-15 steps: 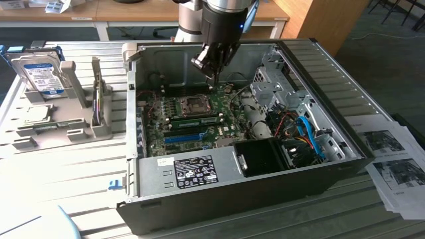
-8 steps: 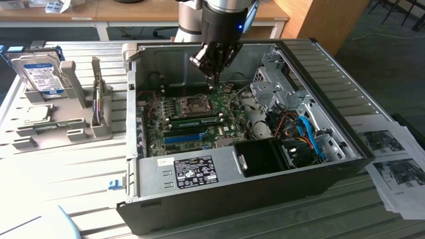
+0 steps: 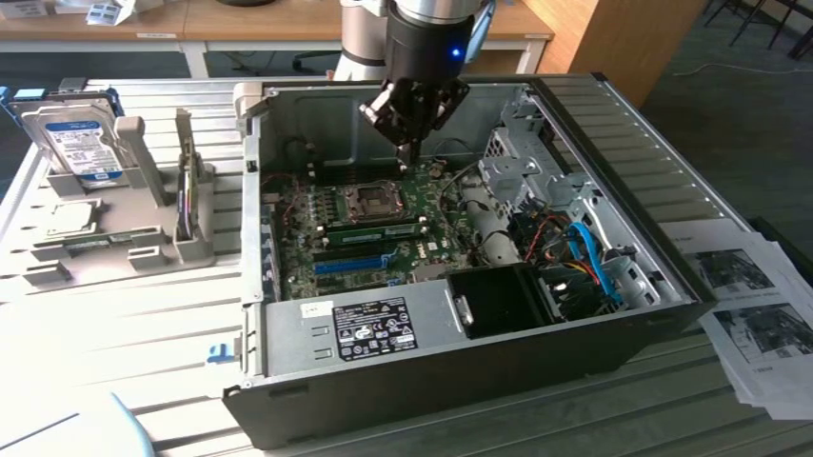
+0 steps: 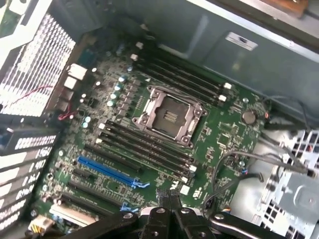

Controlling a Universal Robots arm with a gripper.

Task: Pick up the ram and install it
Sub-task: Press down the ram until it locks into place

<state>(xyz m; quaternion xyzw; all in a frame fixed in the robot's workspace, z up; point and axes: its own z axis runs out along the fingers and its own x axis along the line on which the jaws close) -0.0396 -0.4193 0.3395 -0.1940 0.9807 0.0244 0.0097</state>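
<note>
A green motherboard [image 4: 209, 144] is seen inside an open computer case [image 4: 199, 40], with an empty CPU socket [image 4: 169, 117] between rows of dark memory slots [image 4: 144, 144]. A blue slot [image 4: 107, 172] lies beside them. The end effector [image 4: 169, 196], fingers pressed together, hovers above the board.

A robotics lab or technical workshop: an opened desktop computer case [image 3: 610, 238] lies on a slatted metal workbench [image 3: 152, 324], its green motherboard [image 3: 368, 228] exposed beneath a robot arm [image 3: 426, 38]. Beside the case, a grey fixture rack [image 3: 114, 228] holds a hard drive [image 3: 74, 143] upright — parts staged like test pieces — while printed instruction sheets [image 3: 749, 314] lie at the exterior view's right. Behind the bench stand wooden-topped desks [image 3: 254, 24] on a carpeted floor [image 3: 737, 124] — the furnishings of an institutional research room.
</note>
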